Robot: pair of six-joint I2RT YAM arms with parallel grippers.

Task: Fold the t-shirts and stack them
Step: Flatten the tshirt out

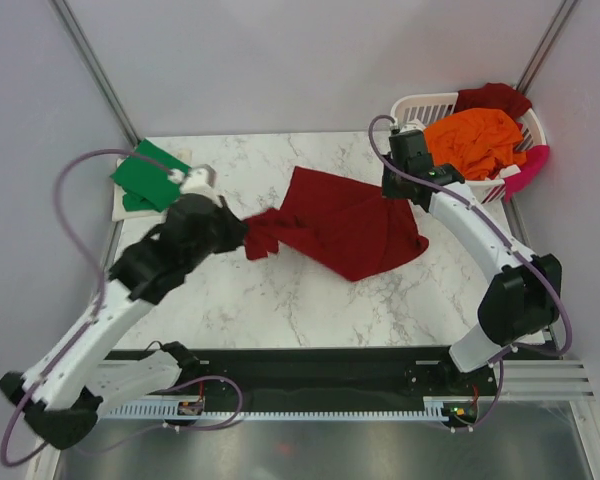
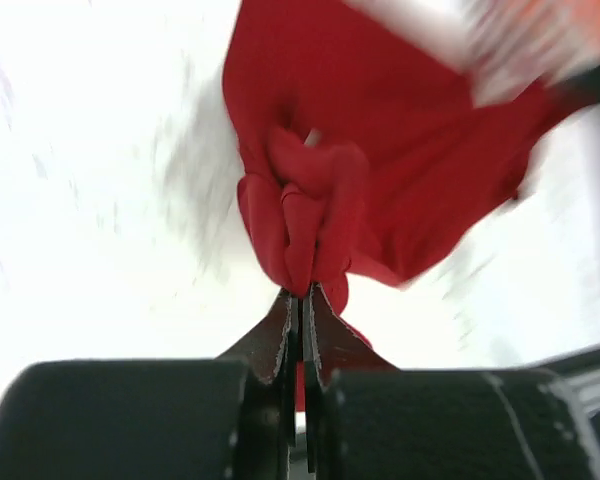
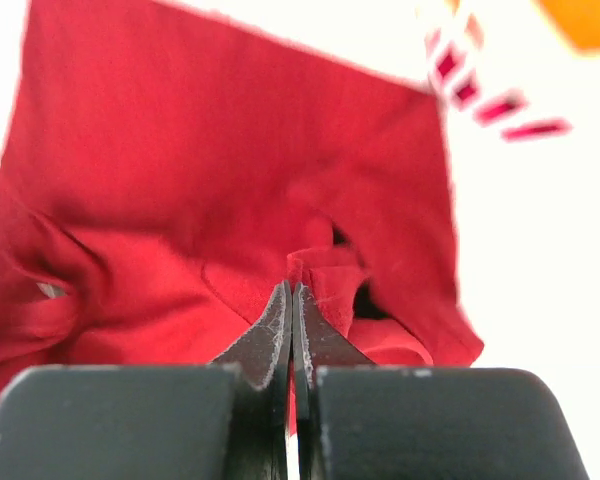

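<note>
A large dark red t-shirt (image 1: 345, 225) stretches across the middle of the marble table between both arms. My left gripper (image 1: 242, 232) is shut on the bunched left end of the dark red t-shirt (image 2: 310, 235), cloth pinched between its closed jaws. At the right end, my right gripper (image 1: 398, 190) is shut on a fold of the dark red t-shirt (image 3: 230, 200). A bright green t-shirt (image 1: 145, 178) lies folded at the table's back left corner. Orange (image 1: 475, 140), dark red (image 1: 492, 97) and pink (image 1: 528, 168) t-shirts fill the basket.
The white slotted laundry basket (image 1: 420, 105) stands at the back right corner, close behind my right gripper. A pale cloth (image 1: 120, 205) lies under the green t-shirt. The table's front edge meets a black rail (image 1: 310, 360) holding the arm bases.
</note>
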